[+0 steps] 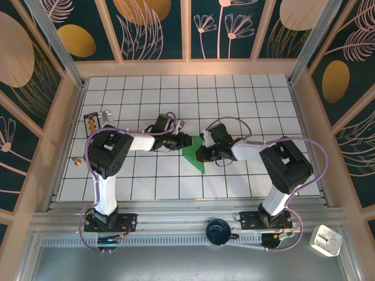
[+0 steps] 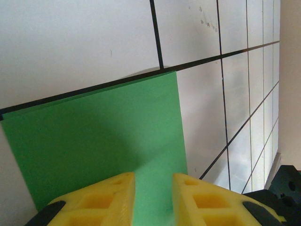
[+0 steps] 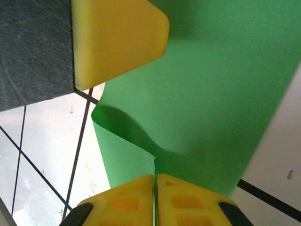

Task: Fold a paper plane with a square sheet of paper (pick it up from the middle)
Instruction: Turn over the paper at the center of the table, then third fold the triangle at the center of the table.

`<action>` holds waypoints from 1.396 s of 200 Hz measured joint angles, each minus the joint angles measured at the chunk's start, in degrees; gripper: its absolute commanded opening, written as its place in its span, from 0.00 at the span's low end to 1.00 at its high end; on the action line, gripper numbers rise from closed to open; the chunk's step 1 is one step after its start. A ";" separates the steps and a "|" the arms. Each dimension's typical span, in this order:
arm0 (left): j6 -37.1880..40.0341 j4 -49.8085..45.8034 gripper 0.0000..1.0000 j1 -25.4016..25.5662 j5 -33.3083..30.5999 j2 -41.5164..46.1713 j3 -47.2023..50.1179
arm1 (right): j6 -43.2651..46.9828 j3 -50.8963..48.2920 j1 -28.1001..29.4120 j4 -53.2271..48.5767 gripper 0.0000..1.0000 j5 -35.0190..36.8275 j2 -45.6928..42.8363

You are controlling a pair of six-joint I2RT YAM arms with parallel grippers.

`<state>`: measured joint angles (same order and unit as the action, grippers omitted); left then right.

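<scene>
A white tiled table (image 1: 246, 105) is seen from above, walled by dark panels with leaf patterns. The square sheet of paper (image 1: 195, 158), plain green and partly folded into a pointed shape, lies near the table's centre. The left gripper (image 1: 185, 142) is placed at the sheet's 10 o'clock edge. In the left wrist view its yellow fingers (image 2: 101, 197) are held slightly apart, with green paper seen through the gap; whether they press on it cannot be told. The right gripper (image 1: 201, 154) is reached in from 3 o'clock. Its jaws are closed together, and a raised, curling edge of the sheet is pinched in the seam between them. A dark round object (image 1: 219, 230) sits on the front rail at 6 o'clock; whether it is a container, or what it holds, cannot be told. A small white clock (image 1: 326, 240) rests at 5 o'clock.
</scene>
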<state>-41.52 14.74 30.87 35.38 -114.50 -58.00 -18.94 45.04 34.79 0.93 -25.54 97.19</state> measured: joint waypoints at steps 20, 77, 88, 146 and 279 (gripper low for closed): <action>0.00 0.00 0.27 0.00 0.00 0.00 0.00 | 0.39 0.04 -0.11 -0.35 0.10 0.00 0.33; 0.00 0.00 0.27 0.00 0.02 0.00 0.00 | 0.63 0.11 -0.33 -1.27 0.10 0.66 0.39; 0.00 0.00 0.27 0.00 0.04 0.00 0.00 | 0.63 0.28 -0.31 -1.36 0.10 0.63 0.46; 0.02 0.00 0.27 0.00 0.11 0.00 0.00 | 1.03 0.96 -0.31 -1.38 0.10 0.61 1.62; 0.20 0.00 0.28 0.00 0.15 0.00 0.00 | 2.12 1.36 -0.42 -1.62 0.09 1.22 2.10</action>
<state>-41.32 14.74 30.87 35.53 -114.50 -58.00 -16.82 46.39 34.37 -0.69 -24.32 99.29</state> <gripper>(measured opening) 0.275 0.090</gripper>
